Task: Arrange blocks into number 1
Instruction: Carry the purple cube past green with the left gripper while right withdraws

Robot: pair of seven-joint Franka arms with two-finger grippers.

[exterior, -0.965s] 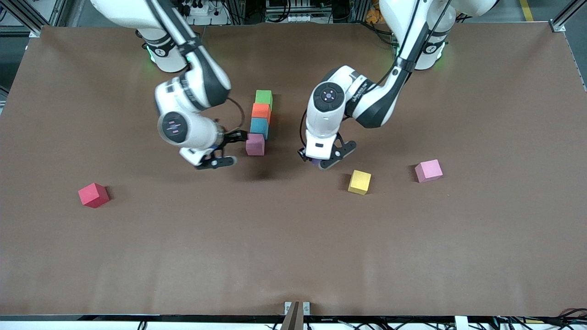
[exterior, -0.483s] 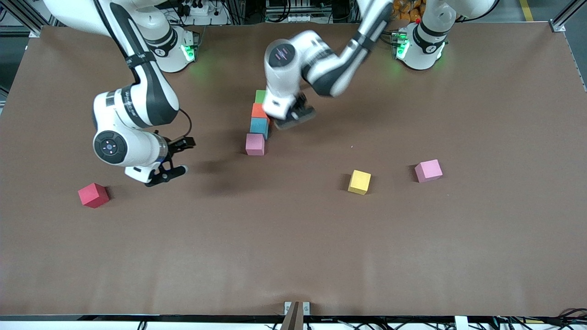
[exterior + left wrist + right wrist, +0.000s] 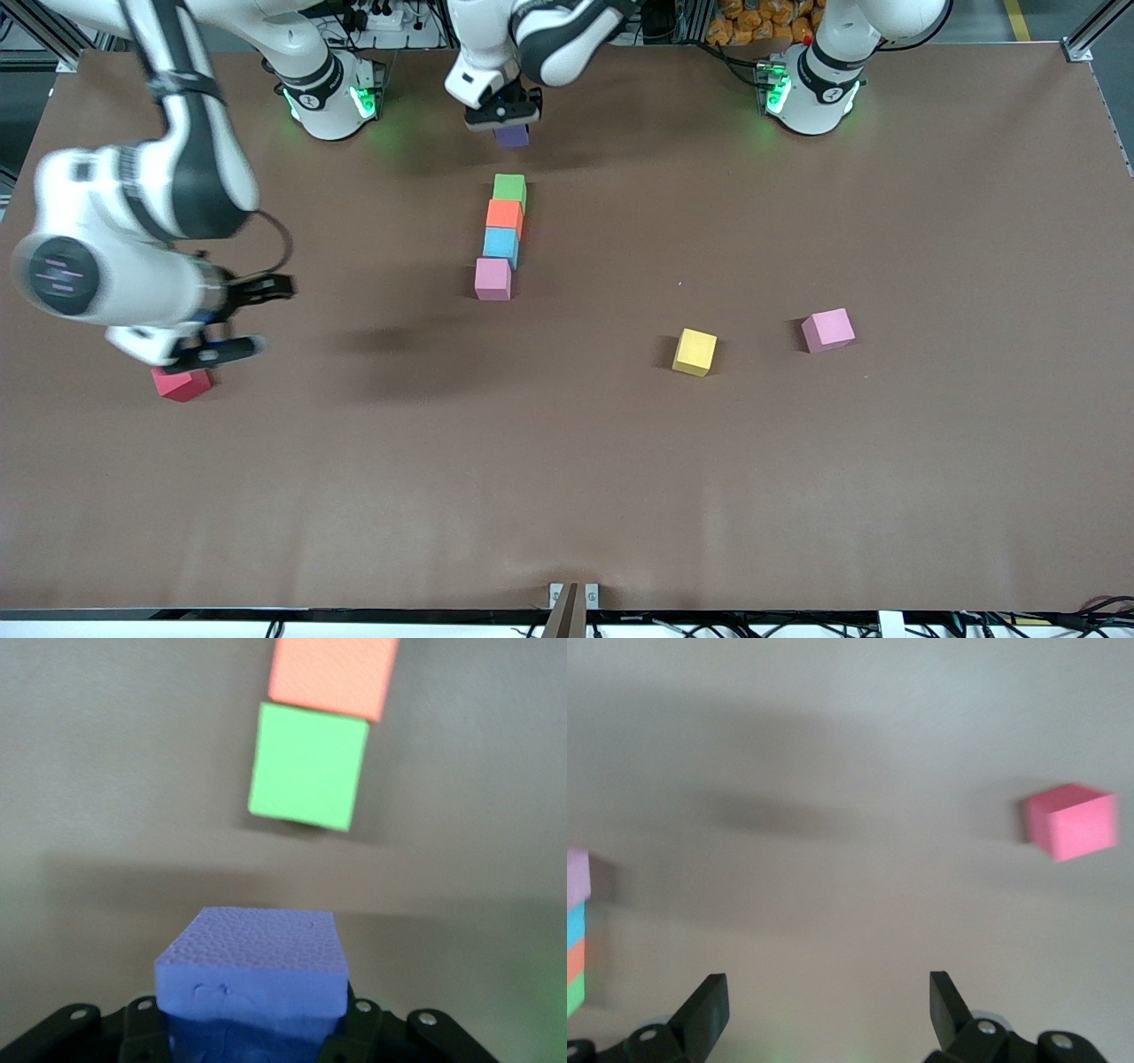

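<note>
The left claw [image 3: 505,113] gripped a matte purple cube [image 3: 511,136] over the table [image 3: 797,487]; the cube row [image 3: 501,237] ran toward the camera; the right claw [image 3: 232,321] gaped.

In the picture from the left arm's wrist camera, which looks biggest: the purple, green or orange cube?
1. Purple cube, held in the left gripper right at the camera, so nearness enlarges it.
2. Green cube, seen whole on the table.
3. Orange cube, cut off by the picture's edge, so its rank below green is unsure.
</note>
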